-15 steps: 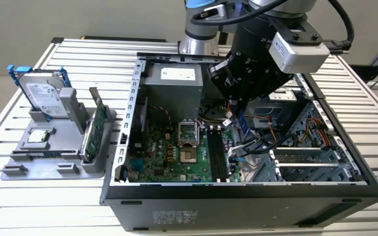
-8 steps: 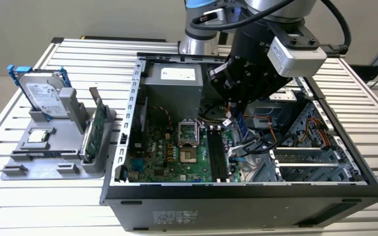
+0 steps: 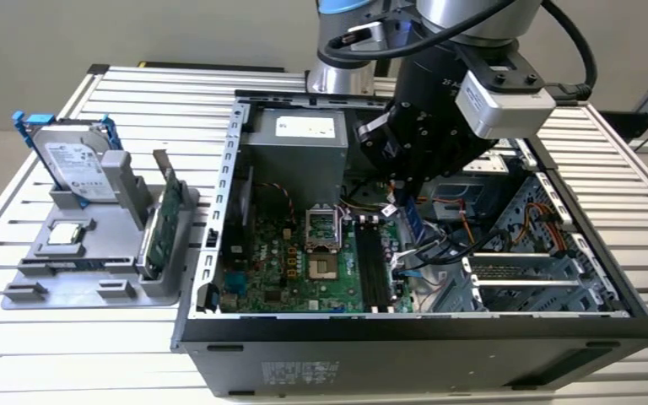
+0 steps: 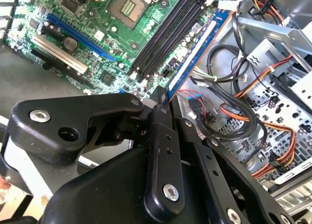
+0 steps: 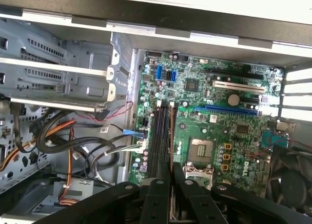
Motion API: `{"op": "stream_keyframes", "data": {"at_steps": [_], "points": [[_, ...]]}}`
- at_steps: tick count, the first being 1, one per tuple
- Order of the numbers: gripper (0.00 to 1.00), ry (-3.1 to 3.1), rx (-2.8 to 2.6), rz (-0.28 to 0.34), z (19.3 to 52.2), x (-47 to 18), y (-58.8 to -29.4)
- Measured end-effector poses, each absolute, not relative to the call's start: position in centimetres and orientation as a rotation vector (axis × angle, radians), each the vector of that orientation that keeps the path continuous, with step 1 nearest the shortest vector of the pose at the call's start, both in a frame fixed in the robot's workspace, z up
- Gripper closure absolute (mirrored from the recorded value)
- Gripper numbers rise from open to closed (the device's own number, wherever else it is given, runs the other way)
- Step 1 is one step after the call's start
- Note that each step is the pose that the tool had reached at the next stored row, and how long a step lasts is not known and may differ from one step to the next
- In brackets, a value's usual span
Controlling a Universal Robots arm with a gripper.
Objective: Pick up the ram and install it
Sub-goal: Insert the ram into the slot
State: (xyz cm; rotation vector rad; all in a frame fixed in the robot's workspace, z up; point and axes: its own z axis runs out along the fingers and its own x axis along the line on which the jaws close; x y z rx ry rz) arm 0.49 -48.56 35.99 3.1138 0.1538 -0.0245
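My gripper (image 3: 407,205) hangs inside the open computer case (image 3: 414,325), shut on the ram (image 3: 413,224). The ram is a slim blue stick with a white label (image 4: 197,50), gripped near its middle between my fingertips (image 4: 164,101). It hovers well above the motherboard (image 3: 290,270), close to the black memory slots (image 4: 170,33) and running roughly along them. In the first wrist view the ram (image 5: 171,136) shows edge-on as a thin dark line over the slots (image 5: 158,141), reaching out from my gripper (image 5: 171,182).
Bundled cables (image 3: 437,245) and the metal drive cage (image 3: 526,278) lie on the exterior view's right of the slots. The processor socket (image 3: 321,226) and power supply (image 3: 301,139) lie beside them. Outside the case, a grey tray (image 3: 31,295) holds a hard drive (image 3: 77,164) and a green card (image 3: 161,228).
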Motion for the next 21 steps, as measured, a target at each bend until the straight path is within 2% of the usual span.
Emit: {"op": "stream_keyframes", "data": {"at_steps": [21], "points": [[1.00,0.095,3.109,-0.026,34.7,1.3,-48.6]]}}
